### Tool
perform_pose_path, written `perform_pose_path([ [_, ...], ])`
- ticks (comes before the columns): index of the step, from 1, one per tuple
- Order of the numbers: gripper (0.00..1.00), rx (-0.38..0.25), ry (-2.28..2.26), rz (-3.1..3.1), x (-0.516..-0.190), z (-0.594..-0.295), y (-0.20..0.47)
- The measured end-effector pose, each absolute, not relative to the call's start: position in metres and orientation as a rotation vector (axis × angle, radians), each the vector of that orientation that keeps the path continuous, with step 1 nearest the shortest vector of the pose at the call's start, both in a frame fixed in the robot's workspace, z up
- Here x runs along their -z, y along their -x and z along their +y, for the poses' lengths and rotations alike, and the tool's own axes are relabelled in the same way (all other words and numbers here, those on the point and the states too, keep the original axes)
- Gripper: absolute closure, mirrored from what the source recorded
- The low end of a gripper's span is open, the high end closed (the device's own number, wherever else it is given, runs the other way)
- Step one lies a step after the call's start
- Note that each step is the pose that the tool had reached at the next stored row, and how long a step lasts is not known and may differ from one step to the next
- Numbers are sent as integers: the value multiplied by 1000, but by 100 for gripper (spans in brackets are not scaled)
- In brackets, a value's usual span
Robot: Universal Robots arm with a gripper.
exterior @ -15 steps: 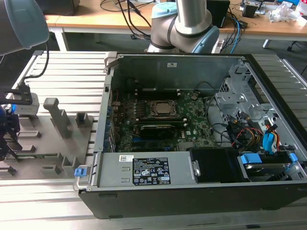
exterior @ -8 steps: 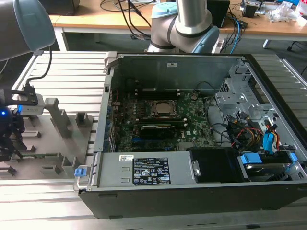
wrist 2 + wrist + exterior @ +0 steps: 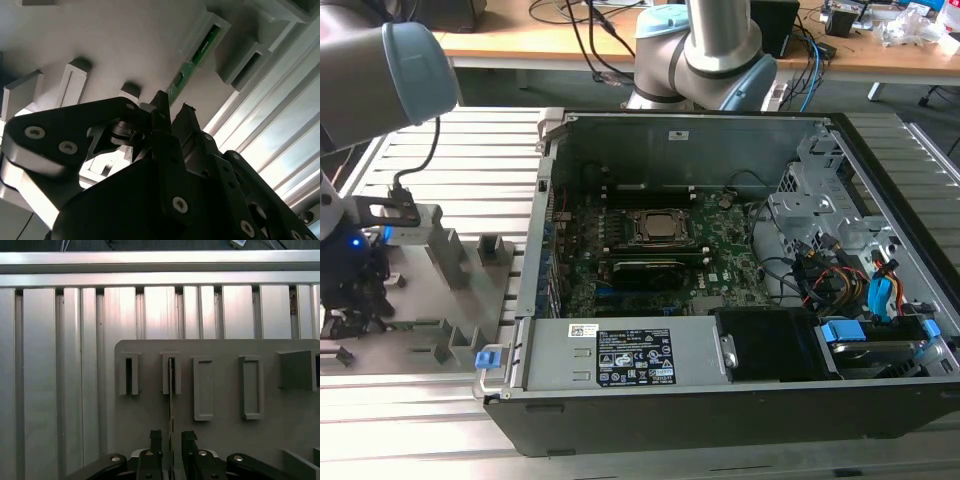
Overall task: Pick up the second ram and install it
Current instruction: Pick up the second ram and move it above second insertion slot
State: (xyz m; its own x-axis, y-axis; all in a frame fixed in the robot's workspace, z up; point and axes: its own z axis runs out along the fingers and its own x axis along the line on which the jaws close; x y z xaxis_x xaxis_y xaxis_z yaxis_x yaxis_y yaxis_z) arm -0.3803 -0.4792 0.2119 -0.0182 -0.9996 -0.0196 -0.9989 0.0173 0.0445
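The second ram [image 3: 171, 405] is a thin green stick. It stands on its edge on the grey holder tray [image 3: 145, 415]. In the first wrist view it shows edge-on as a thin line. Its far end sits in a slotted post [image 3: 170, 375] on the tray. Its near end runs in between the tips of the gripper [image 3: 171, 437]. In the second wrist view the ram [image 3: 197, 52] shows its green face. There too it runs from a post down toward the gripper [image 3: 175, 107].

The black fingers [image 3: 155, 440] are spread apart, one on each side of the stick. In the first wrist view a small gap shows between each finger and the ram, so they are around it and not pinching it. The fingers [image 3: 161, 107] stand apart in the second wrist view as well.

The tray [image 3: 110, 30] has more grey posts and frames just beside the ram's post. It lies on a ribbed metal table [image 3: 60, 365].

In the exterior view the gripper [image 3: 350, 300] hangs over the nine o'clock end of the tray [image 3: 420, 320]. At three o'clock from the tray, just beside it, lies an open computer case [image 3: 680, 150] on the same table [image 3: 440, 140]. Inside the case is the big green motherboard [image 3: 730, 265] with the CPU socket [image 3: 660, 228] near its middle. At twelve o'clock from the case stands the base of the robot arm [image 3: 715, 45].
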Motion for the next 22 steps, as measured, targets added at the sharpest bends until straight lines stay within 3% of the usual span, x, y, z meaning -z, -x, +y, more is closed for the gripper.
perform_pose_path([
  [9,70,71,-2218,-2199,-199,-478,380],
  [11,85,71,-2218,-2199,-199,-478,380],
  [12,86,71,-2218,-2199,-199,-478,380],
  [22,86,75,-2220,-2200,-199,-478,380],
])
